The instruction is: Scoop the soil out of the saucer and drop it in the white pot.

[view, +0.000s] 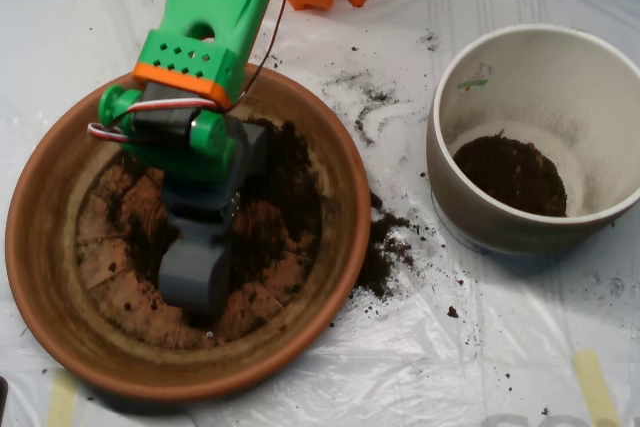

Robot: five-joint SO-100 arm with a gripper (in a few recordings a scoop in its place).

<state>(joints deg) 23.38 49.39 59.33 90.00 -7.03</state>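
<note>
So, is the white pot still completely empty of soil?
No, the white pot already holds a dark patch of soil on its bottom.

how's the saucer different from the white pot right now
The saucer is shallow, orange-brown terracotta; the white pot is deep and cream-white. The saucer is the wider of the two. Soil lies scattered thinly over the saucer's grooved bottom, while the pot holds one dark patch at its base. The gripper sits inside the saucer; nothing is in the pot but soil. Both are round and hold soil.
</note>
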